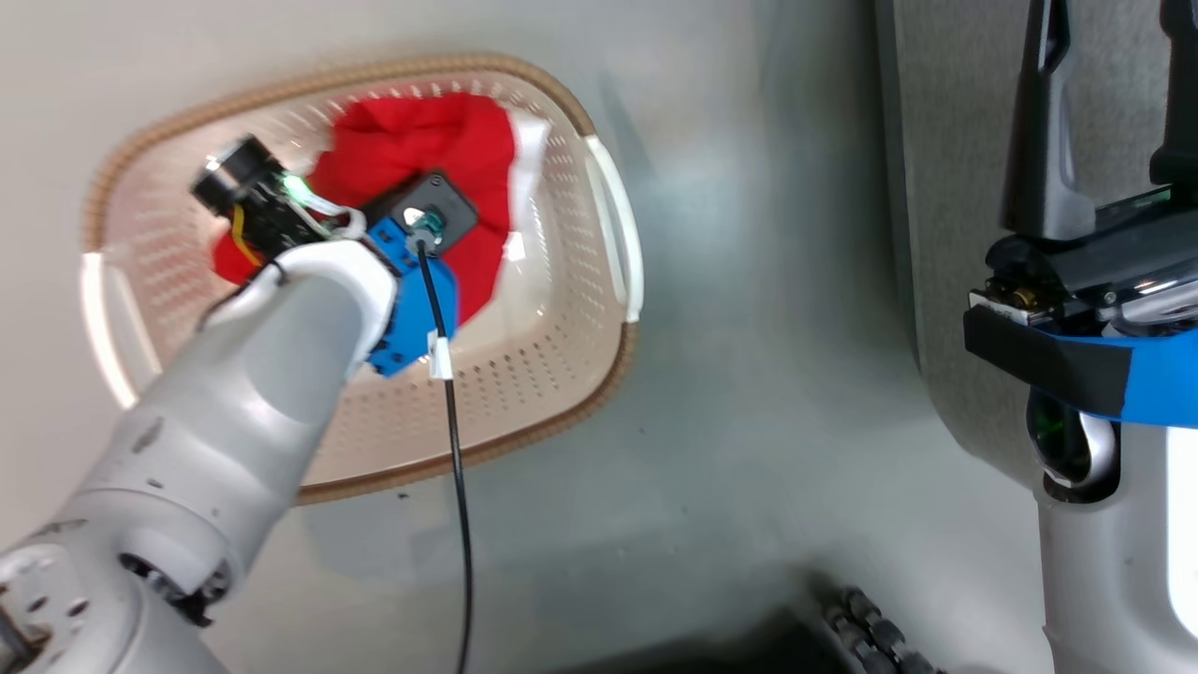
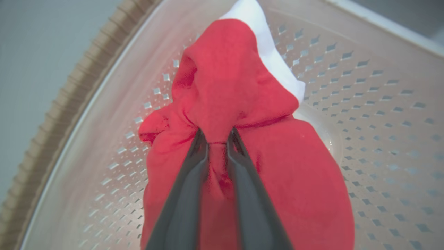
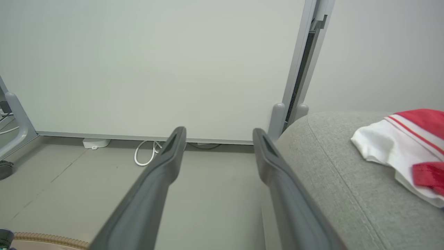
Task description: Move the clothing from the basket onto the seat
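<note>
Red clothing [image 2: 222,86] lies bunched in the basket [image 2: 364,104], pinched on a raised fold by the left end effector [image 2: 216,137], narrow around it. Soft, light and floppy, it should trail when lifted. The right end effector [image 3: 218,133] gapes wide beside the seat [image 3: 329,166].

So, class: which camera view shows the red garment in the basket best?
Left wrist view: the red garment is close and central, pinched by the left gripper. In the head view the left arm covers part of it. The right wrist view has another garment, on the sofa.
</note>
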Available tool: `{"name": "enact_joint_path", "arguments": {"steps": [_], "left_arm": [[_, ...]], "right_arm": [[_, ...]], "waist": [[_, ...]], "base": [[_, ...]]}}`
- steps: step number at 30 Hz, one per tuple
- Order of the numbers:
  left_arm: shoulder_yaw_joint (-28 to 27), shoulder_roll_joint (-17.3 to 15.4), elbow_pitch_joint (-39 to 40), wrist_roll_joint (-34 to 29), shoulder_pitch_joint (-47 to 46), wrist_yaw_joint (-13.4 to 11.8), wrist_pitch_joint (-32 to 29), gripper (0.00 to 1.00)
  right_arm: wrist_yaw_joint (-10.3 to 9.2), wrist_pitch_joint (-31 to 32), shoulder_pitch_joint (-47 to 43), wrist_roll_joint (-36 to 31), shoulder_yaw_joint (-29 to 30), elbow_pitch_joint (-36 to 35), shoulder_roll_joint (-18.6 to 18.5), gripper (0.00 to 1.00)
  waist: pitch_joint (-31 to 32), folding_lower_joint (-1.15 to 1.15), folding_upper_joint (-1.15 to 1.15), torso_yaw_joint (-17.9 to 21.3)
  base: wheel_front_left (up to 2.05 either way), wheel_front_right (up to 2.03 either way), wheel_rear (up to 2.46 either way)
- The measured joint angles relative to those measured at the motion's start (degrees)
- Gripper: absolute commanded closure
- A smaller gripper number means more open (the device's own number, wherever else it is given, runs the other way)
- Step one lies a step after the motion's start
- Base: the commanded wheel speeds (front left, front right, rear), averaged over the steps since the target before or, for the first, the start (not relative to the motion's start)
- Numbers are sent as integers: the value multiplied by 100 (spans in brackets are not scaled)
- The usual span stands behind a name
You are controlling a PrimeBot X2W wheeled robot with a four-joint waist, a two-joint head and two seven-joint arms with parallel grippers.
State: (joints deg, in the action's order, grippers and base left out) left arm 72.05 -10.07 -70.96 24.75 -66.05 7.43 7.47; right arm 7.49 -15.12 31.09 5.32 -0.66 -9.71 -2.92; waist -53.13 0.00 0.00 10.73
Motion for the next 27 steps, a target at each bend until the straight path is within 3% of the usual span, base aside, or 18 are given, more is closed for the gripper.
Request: {"name": "enact_joint_path", "arguments": {"steps": [8, 15, 27], "left_arm": [[-122, 332, 133, 354, 224, 0, 590, 100], [-335, 480, 416, 655, 464, 0, 737, 100], [-1348, 301, 1680, 836, 999, -149, 753, 100]], "right_arm": [[0, -1, -234, -171, 98, 316, 2, 0], [0, 0, -567, -229, 193, 568, 2, 0], [0, 0, -1282, -205, 297, 1045, 3, 0]], "waist": [[757, 0, 0, -319], [1506, 0, 0, -554], [2746, -1, 0, -874]], "base": [[0, 0, 0], [0, 0, 0], [0, 0, 0]]}}
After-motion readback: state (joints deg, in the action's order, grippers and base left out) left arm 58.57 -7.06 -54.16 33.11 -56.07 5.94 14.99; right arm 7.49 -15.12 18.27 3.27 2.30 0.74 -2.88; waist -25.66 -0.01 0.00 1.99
